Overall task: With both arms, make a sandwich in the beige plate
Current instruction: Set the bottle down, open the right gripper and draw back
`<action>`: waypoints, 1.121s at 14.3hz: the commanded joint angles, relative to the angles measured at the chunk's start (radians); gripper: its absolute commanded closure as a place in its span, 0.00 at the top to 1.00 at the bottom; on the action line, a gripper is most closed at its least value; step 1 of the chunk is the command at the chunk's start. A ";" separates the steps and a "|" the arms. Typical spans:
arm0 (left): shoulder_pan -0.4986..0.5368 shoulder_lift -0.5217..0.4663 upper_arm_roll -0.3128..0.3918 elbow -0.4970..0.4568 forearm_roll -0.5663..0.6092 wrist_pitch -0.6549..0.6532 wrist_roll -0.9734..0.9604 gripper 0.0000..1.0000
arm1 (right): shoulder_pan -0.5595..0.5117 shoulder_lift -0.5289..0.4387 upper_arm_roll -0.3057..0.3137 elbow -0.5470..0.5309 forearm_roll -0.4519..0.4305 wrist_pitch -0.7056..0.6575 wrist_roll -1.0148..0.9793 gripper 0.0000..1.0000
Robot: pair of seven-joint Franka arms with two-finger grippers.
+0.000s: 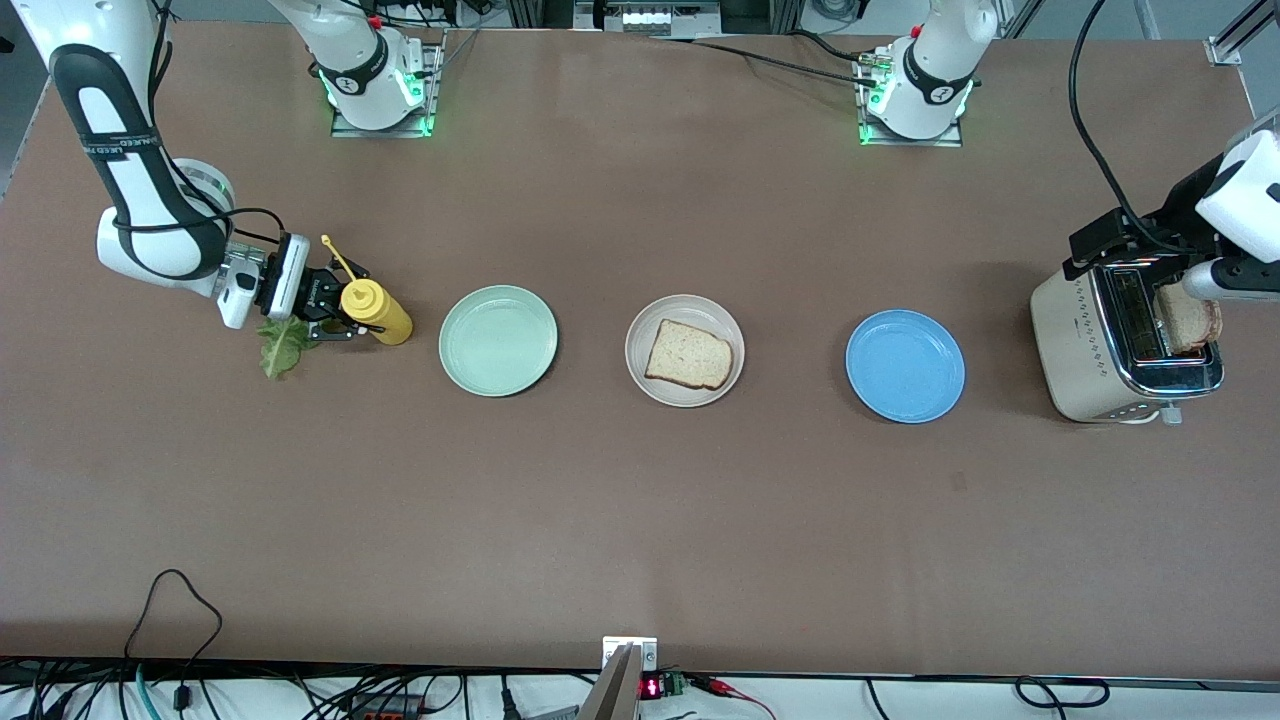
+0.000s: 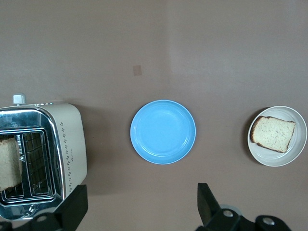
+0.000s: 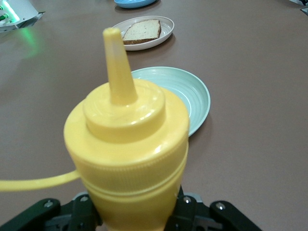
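Observation:
One toasted bread slice (image 1: 688, 355) lies on the beige plate (image 1: 640, 377) at the table's middle; both show in the left wrist view, slice (image 2: 273, 134) on plate (image 2: 294, 153). A second slice (image 1: 1188, 318) stands in the toaster's slot, also in the left wrist view (image 2: 8, 163). The lettuce leaf (image 1: 280, 348) lies on the table at the right arm's end. My right gripper (image 1: 330, 318) is beside the leaf, shut on the yellow squeeze bottle (image 1: 378, 312), which fills the right wrist view (image 3: 127, 159). My left gripper (image 2: 143, 211) is open and empty, high up near the toaster.
A mint green plate (image 1: 452, 340) sits between the bottle and the beige plate. A blue plate (image 1: 905, 366) sits between the beige plate and the cream toaster (image 1: 1085, 350) at the left arm's end. Cables run along the table's near edge.

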 commanded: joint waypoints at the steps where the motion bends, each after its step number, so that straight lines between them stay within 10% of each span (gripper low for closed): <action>1: 0.003 0.004 -0.004 0.011 0.019 -0.002 0.010 1.00 | -0.029 0.006 0.021 0.014 0.023 -0.028 -0.015 0.19; 5: 0.001 0.004 -0.004 0.011 0.019 -0.002 0.012 1.00 | -0.036 0.004 0.021 0.014 0.037 -0.029 0.002 1.00; 16: 0.001 0.004 -0.004 0.011 0.019 -0.002 0.012 1.00 | -0.111 -0.002 0.015 0.014 -0.004 -0.057 -0.002 1.00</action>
